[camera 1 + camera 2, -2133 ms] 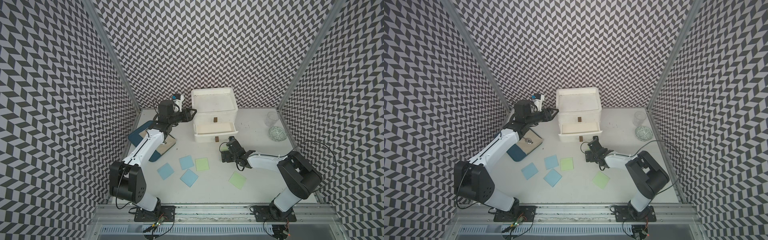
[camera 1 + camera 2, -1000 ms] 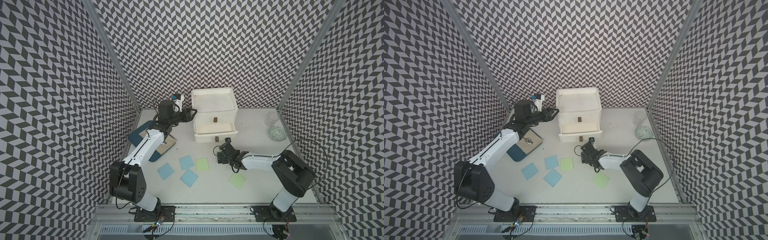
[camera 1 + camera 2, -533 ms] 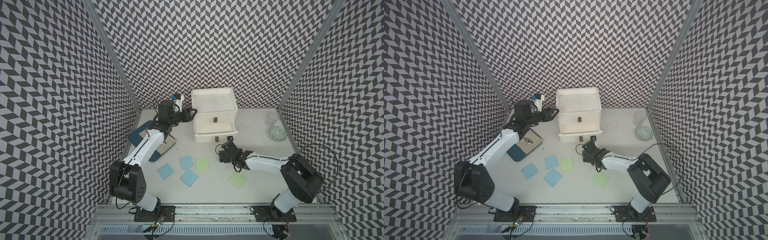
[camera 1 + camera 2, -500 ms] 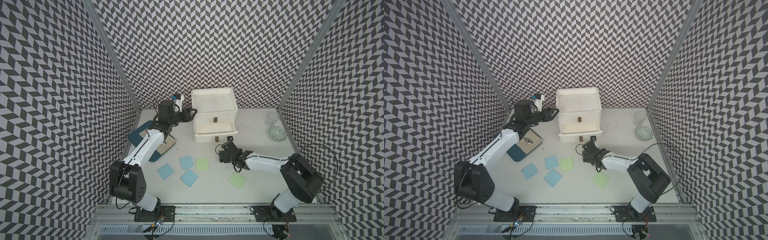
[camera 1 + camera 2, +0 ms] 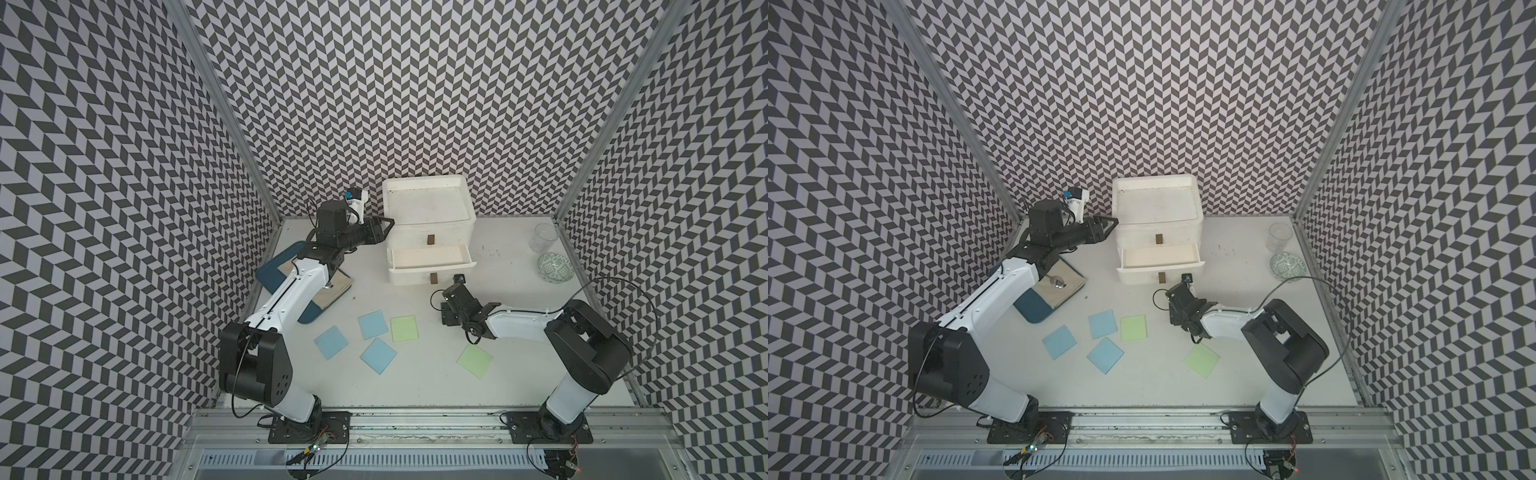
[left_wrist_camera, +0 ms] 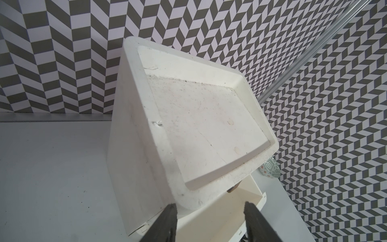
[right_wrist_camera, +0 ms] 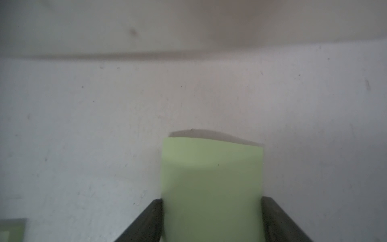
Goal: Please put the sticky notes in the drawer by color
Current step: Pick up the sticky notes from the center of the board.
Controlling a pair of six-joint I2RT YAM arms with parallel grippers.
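Note:
The drawer (image 5: 428,208) is a white two-drawer box at the back; its lower drawer (image 5: 430,258) stands pulled out. Three pale blue sticky notes (image 5: 331,340) (image 5: 372,324) (image 5: 378,356) and two green ones (image 5: 403,328) (image 5: 475,360) lie flat on the table. My right gripper (image 5: 449,318) is low over the table in front of the box. In the right wrist view it (image 7: 211,199) is closing on a third green note (image 7: 211,167), which bows upward. My left gripper (image 6: 210,206) is open at the box's upper left corner.
A dark blue tray (image 5: 274,270) holding a beige sheet (image 5: 334,291) lies under my left arm. A clear glass (image 5: 544,238) and a patterned bowl (image 5: 555,268) stand at the back right. Patterned walls close in three sides.
My right gripper has shifted slightly in front of the box, and its jaws have come in against the green note's edges. The left arm and the loose notes have not moved.

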